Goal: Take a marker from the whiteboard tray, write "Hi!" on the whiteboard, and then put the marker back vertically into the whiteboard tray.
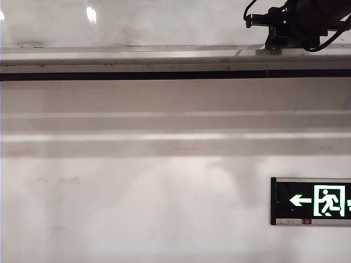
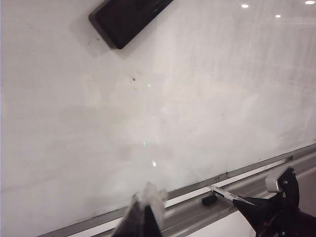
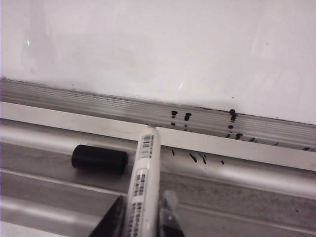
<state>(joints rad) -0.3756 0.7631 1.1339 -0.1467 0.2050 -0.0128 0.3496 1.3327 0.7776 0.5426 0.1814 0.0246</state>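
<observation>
Marker (image 3: 141, 187): white barrel with printed barcode-like strips, lying between the two fingers of the right claw (image 3: 143, 219), which pinches the barrel from both sides. The barrel reaches out past the fingertips, its far end over the whiteboard tray (image 3: 237, 173) near the tray's back edge.

A short black cap (image 3: 99, 158) lies loose in the tray channel just beside the barrel, apart from it.

Right wrist view alone shows black ink specks on the tray rail and the barrel print. Left wrist view alone shows the wider whiteboard (image 2: 163, 98) with light spots and a black eraser (image 2: 127, 17) on it; from there the marker (image 2: 228, 194) shows as a slim white stick at the right claw (image 2: 247, 201), the cap (image 2: 209, 199) beside it.

Left claw (image 2: 146, 213) hangs well above the tray, well apart from the marker; fingers look pressed together, blurred.

Exterior view: right arm (image 1: 299, 22) dark, down at the tray (image 1: 137, 57); marker hidden.
</observation>
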